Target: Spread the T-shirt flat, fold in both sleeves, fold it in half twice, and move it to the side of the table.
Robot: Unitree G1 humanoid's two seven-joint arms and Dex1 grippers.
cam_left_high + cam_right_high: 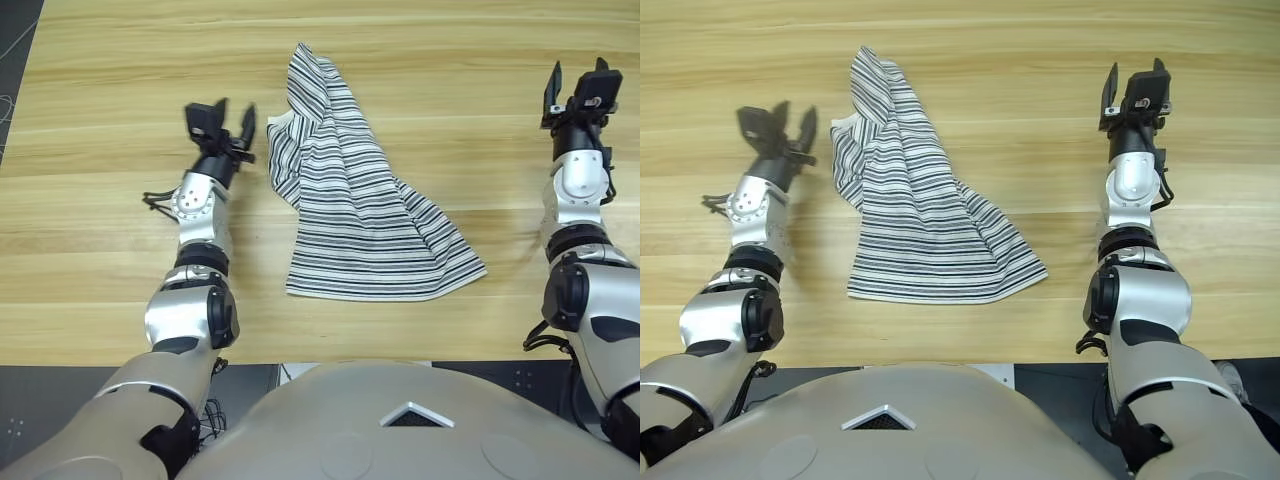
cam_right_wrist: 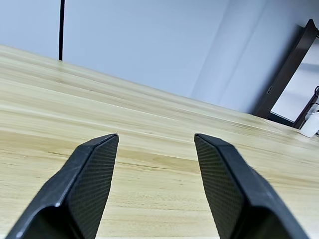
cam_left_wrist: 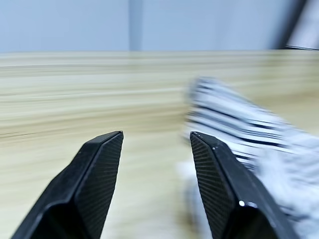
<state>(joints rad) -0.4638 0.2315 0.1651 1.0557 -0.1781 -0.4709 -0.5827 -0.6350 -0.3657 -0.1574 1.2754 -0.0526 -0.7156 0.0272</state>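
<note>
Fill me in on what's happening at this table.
A humanoid robot is at the start of folding a striped T-shirt, which lies bunched and wrinkled in the middle of the wooden table and is not yet spread flat. The left gripper is open, close beside the shirt's upper left edge. The right gripper is open too, well off to the right over bare wood. Neither holds anything.
</note>
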